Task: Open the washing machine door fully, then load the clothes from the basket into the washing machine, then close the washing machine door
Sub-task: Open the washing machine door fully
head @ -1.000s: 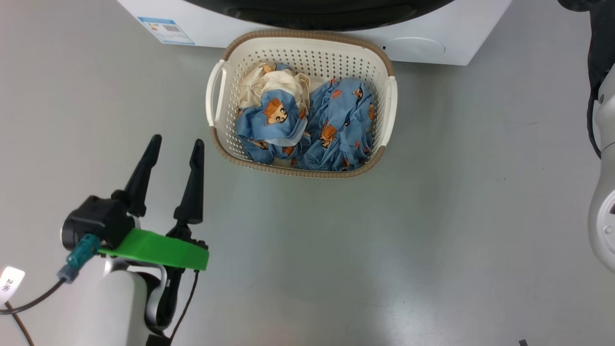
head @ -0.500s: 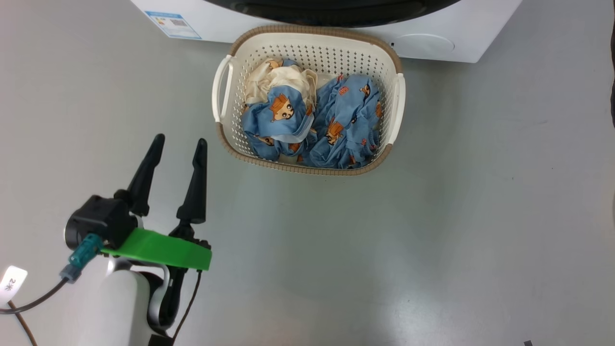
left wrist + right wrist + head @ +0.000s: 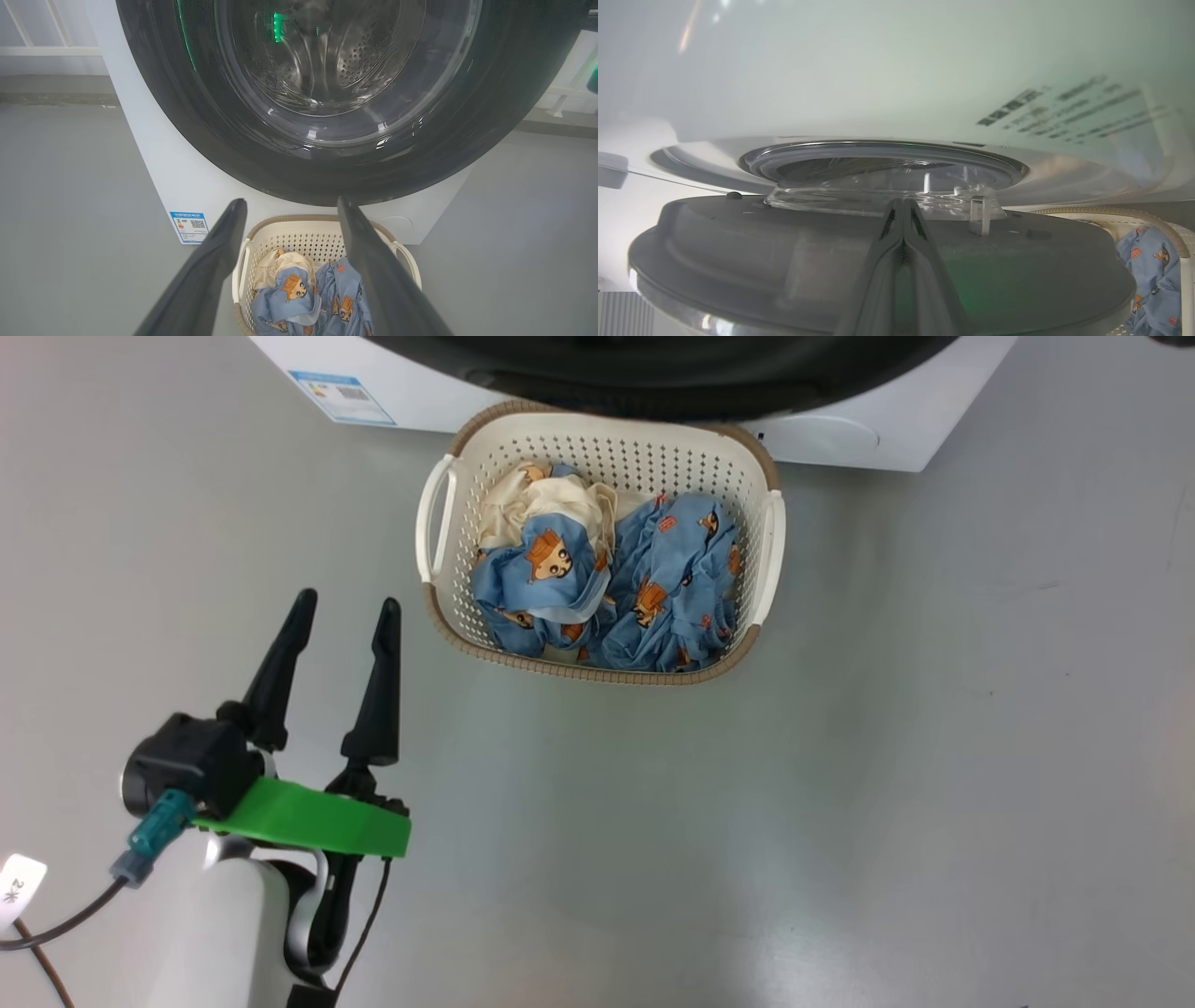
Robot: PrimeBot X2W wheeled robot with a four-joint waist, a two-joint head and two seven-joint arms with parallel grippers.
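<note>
The cream basket (image 3: 597,674) stands on the floor in front of the white washing machine (image 3: 896,420). In it lie the light-blue printed clothes (image 3: 672,569), one with a cream part (image 3: 541,499). The washing machine door (image 3: 653,373) stands ajar, its black rim hanging over the basket's far edge. My left gripper (image 3: 345,602) is open and empty, left of the basket and above the floor. It faces the door (image 3: 210,121) and the basket (image 3: 299,233). My right gripper (image 3: 903,201) is shut, its fingers lying against the door's inner side (image 3: 761,242) below the glass bowl (image 3: 887,196).
Grey floor (image 3: 747,821) spreads in front of and to both sides of the basket. A blue label (image 3: 341,397) marks the machine's lower left corner. In the right wrist view the machine's white front (image 3: 878,70) is close behind the door, with clothes (image 3: 1153,261) at the lower right.
The head camera has shifted a little. The door's black rim now reaches over the basket's far edge, and the pale right forearm has left the right side. The left gripper holds still.
</note>
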